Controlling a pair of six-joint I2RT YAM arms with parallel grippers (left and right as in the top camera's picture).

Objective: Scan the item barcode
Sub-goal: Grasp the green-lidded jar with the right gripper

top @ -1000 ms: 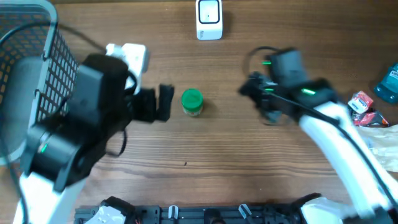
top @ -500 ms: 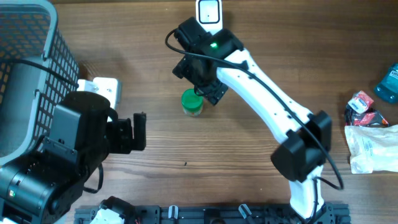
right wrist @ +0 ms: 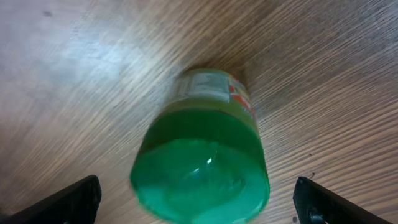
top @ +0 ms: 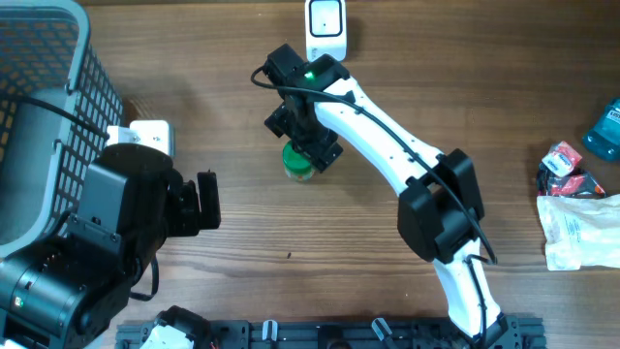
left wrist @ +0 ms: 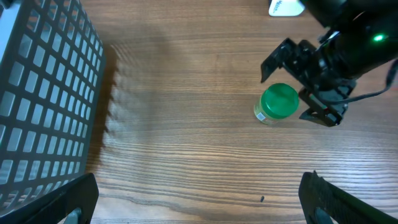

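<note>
The item is a small jar with a green lid point(top: 297, 165), standing on the wooden table in mid-view. My right gripper point(top: 304, 142) hovers right over it, open, one finger on each side. In the right wrist view the green lid point(right wrist: 205, 155) fills the space between the wide fingertips point(right wrist: 69, 200), and they do not touch it. My left gripper point(top: 205, 204) stands open to the left, well apart from the jar point(left wrist: 277, 102). A white scanner point(top: 325, 29) sits at the far edge. No barcode is readable on the jar's label.
A grey wire basket point(top: 44, 87) fills the left side. At the right edge lie a blue bottle point(top: 604, 128), a red-and-black packet point(top: 567, 170) and a white pouch point(top: 579, 228).
My right arm has swung from the table's right side to over the jar, and its jaws have opened wider. My left arm has drawn back to the left, away from the jar.
</note>
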